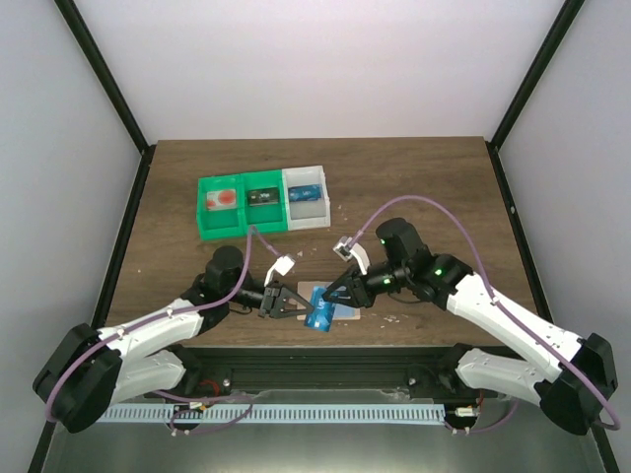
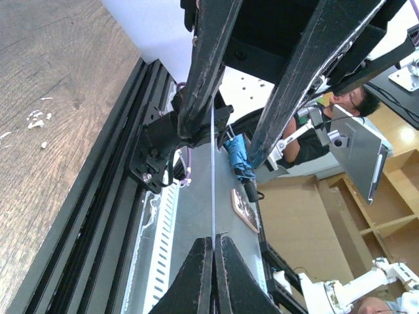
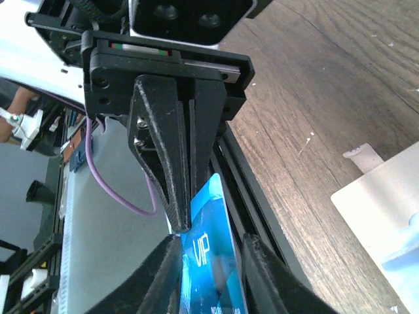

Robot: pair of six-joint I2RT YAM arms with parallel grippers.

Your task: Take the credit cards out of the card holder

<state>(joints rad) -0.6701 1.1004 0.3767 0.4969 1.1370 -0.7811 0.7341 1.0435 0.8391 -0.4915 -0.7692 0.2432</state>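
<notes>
The credit card hangs between both arms — left gripper pinched shut on one end, right gripper straddling its width, grip unclear.

Light blue flat plastic card: white "VIP" lettering. Flat tan rectangular card holder: light blue panel on one part. Green plastic bin, white plastic bin. Dark brown wood-grain table, white specks.

readable text: "vip" in white letters | carried on: light blue credit card | place: 6 o'clock of the right wrist view | finer print lower on the same card: too blurred to be read
</notes>
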